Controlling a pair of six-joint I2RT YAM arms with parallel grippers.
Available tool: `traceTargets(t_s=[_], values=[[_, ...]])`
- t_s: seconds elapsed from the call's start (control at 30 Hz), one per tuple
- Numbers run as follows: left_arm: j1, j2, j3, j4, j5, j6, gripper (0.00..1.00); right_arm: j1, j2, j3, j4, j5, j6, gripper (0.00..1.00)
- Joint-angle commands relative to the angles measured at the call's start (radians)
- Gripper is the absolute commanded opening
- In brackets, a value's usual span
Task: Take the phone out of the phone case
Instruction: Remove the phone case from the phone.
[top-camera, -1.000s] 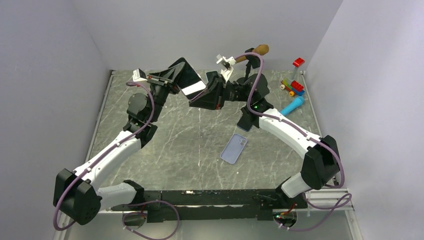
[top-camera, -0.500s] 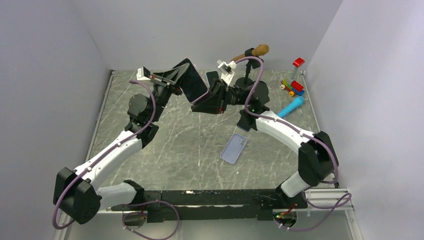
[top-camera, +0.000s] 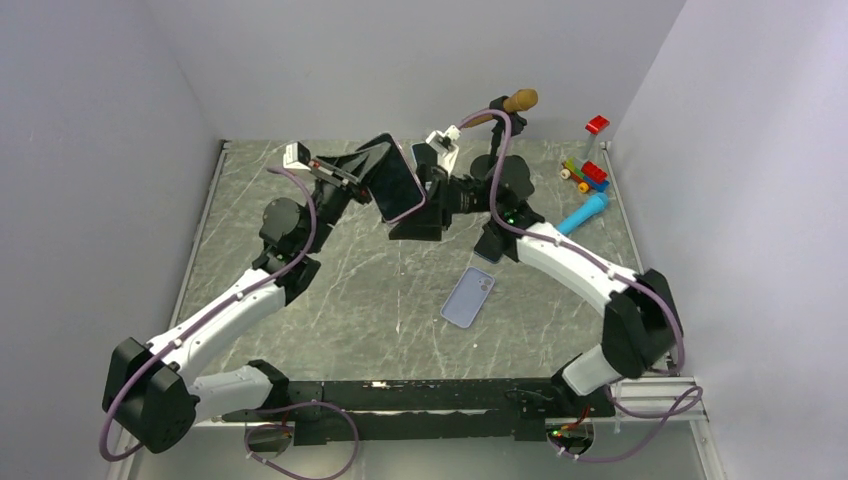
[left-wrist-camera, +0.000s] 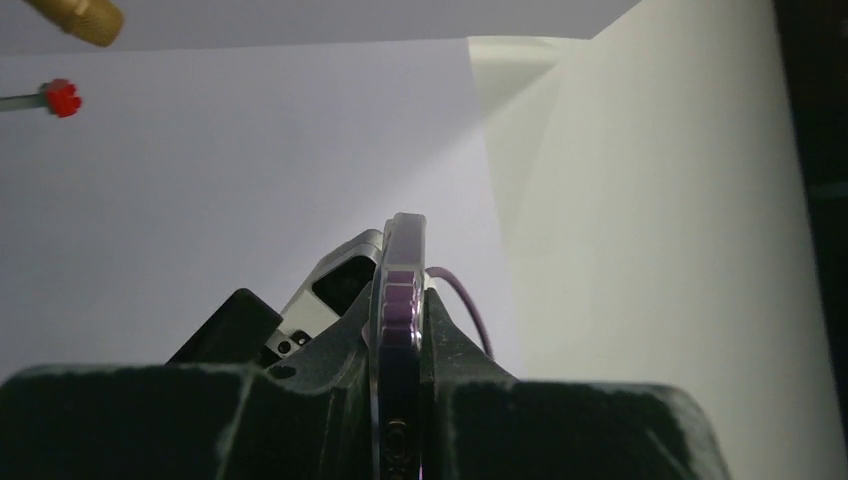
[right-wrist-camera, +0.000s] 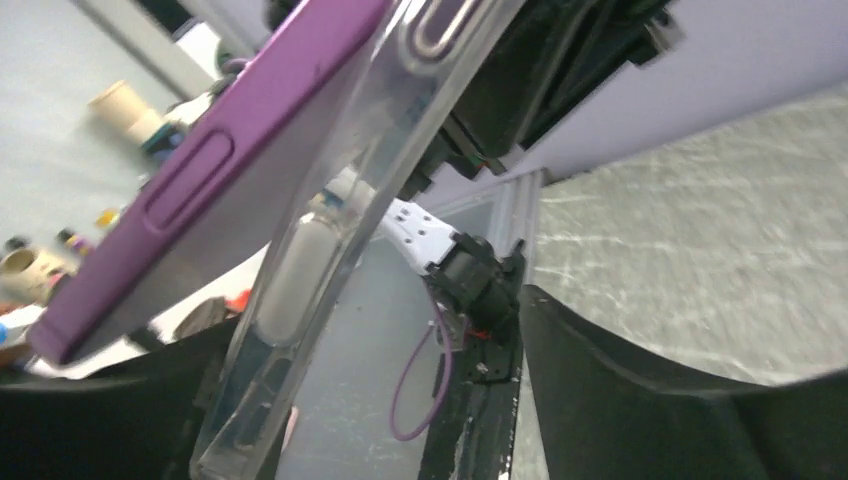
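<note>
A purple phone (top-camera: 397, 182) in a clear phone case (right-wrist-camera: 330, 240) is held up above the back of the table, screen facing the top camera. My left gripper (top-camera: 377, 176) is shut on its edge, and the left wrist view shows the phone (left-wrist-camera: 398, 300) edge-on between the fingers of my left gripper (left-wrist-camera: 398, 345). My right gripper (top-camera: 424, 203) sits just right of and below the phone. In the right wrist view the jaws of my right gripper (right-wrist-camera: 370, 400) stand wide apart. The case's clear edge stands off the purple phone (right-wrist-camera: 200, 190) and lies near the left finger.
A lavender phone-shaped item (top-camera: 468, 297) lies flat mid-table, and a dark phone (top-camera: 490, 245) lies under the right forearm. At the back right are a blue cylinder (top-camera: 585, 212), toy bricks (top-camera: 592, 174), a red brick (top-camera: 597, 124) and a wooden-tipped stand (top-camera: 512, 101).
My right gripper has opened and let go of the phone's lower edge. The left arm has carried the phone a little to the right and turned it more upright.
</note>
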Motion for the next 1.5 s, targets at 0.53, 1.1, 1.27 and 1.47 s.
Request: traceTargets(t_s=[0.53, 1.1, 1.27, 1.47], values=[[0.201, -0.075, 0.091, -0.222, 0.528, 0.339, 0.00, -0.100, -0.425, 0.051, -1.294, 0.449, -0.250, 0.71], [0.195, -0.007, 0.060, -0.063, 0.577, 0.289, 0.00, -0.009, -0.312, 0.160, -0.965, 0.338, -0.001, 0.40], [0.192, -0.005, 0.070, -0.083, 0.570, 0.294, 0.00, -0.001, -0.308, 0.148, -0.949, 0.336, 0.010, 0.31], [0.180, -0.007, 0.074, -0.090, 0.552, 0.289, 0.00, 0.020, -0.299, 0.144, -0.963, 0.345, -0.003, 0.27]])
